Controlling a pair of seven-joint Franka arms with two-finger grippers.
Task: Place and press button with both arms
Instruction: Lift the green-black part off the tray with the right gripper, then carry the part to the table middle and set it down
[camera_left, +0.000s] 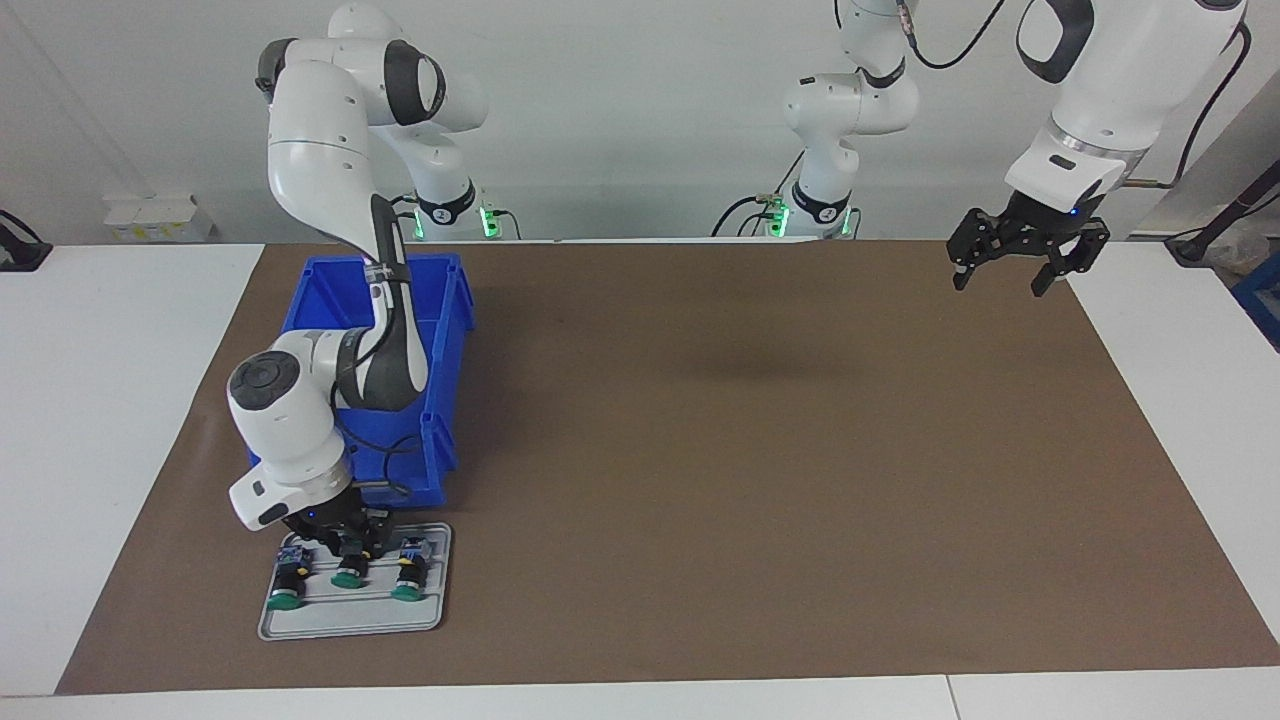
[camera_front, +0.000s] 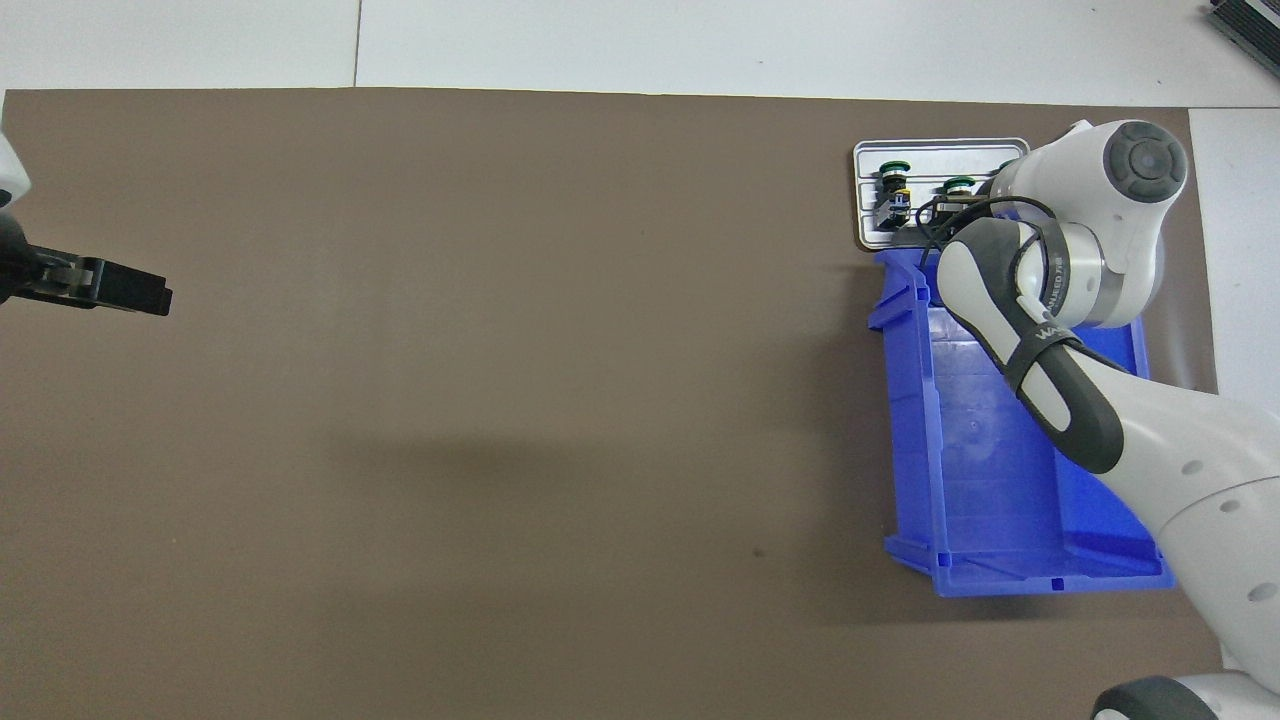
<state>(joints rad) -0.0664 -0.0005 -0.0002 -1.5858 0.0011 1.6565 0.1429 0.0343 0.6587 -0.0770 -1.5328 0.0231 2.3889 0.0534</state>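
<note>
I have the right end effector down over the middle button on the grey tray, seven o'clock on the table; I cannot tell its grip. A skewed pinch could tip it or knock the yellow-spotted button alongside. The left end effector waits open at two o'clock.

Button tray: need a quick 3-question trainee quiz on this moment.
1. True or false: the left pincer is down at the grey tray.
2. How many green-capped buttons lie on the tray? A) one B) three C) five
3. Which is nearer to the robots, the blue bin or the tray?

Key:
1. False. The right pincer is down at the middle button. The left pincer hangs open over the edge of the brown mat at the left arm's end.
2. B.
3. The blue bin.
</note>
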